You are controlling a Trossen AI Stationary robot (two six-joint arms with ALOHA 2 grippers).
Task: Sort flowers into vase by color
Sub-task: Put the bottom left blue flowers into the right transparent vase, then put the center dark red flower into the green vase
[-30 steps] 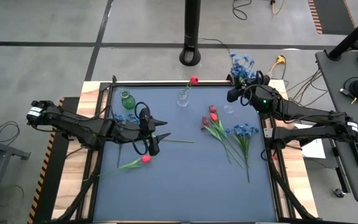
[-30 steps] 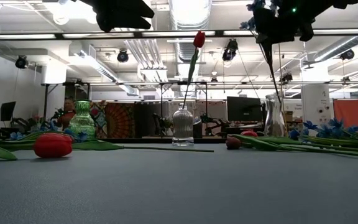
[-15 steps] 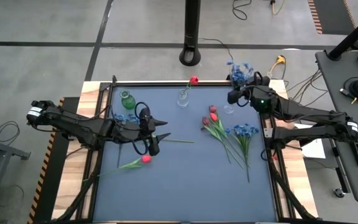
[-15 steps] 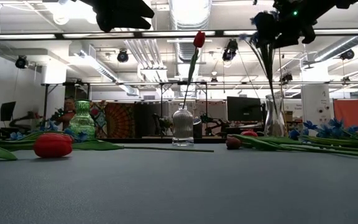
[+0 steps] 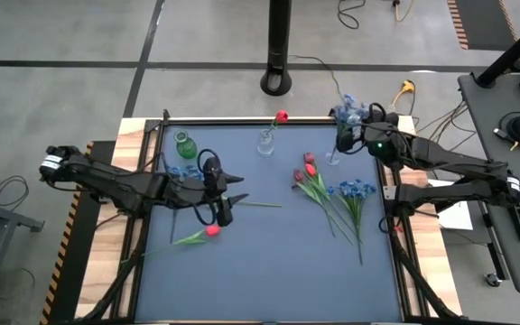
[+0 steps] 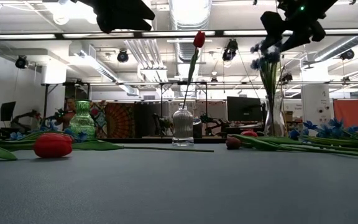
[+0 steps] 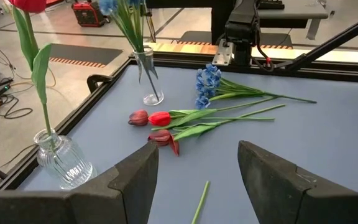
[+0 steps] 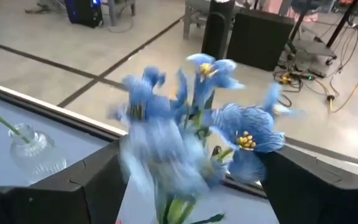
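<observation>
On the worktop (image 5: 269,271), a slim clear vase (image 7: 148,78) holds blue flowers (image 8: 191,130), with the right end effector (image 5: 343,135) spread open around the blooms. The ribbed vase (image 6: 183,126) holds one red tulip (image 6: 199,39); what the green vase (image 6: 82,121) holds cannot be told. The left end effector (image 5: 238,188) hovers open, holding nothing.

Three vases (image 5: 265,143), two blue bunches (image 5: 357,189) lying on the table, one red tulip (image 5: 212,231) lying apart

A blue bunch (image 5: 348,106) is standing in a clear vase (image 5: 333,159); a red tulip (image 5: 282,116) is standing in another (image 5: 265,143); others (image 5: 328,191) are lying flat.
</observation>
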